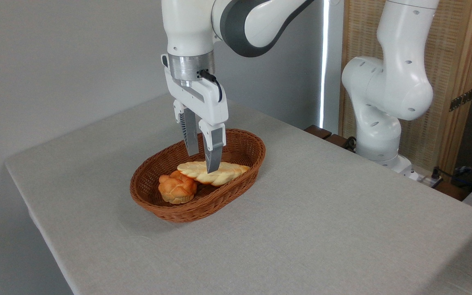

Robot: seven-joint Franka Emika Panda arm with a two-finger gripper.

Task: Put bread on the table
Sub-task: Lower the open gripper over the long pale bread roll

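The bread (pixel 228 174), a long pale yellow braided loaf, lies across the inside of a brown wicker basket (pixel 244 141) on the grey-beige table (pixel 322 229). My gripper (pixel 203 162) hangs straight down over the loaf's middle, open, one finger (pixel 213 153) in front of the loaf and the other (pixel 191 139) behind it. Both tips are a little above the top of the loaf. Nothing is held between them.
A small round orange bun (pixel 177 188) sits in the basket's near left end, touching the loaf. The arm's white base (pixel 377 135) stands off the table's far right edge. A wooden screen (pixel 457 73) rises behind it.
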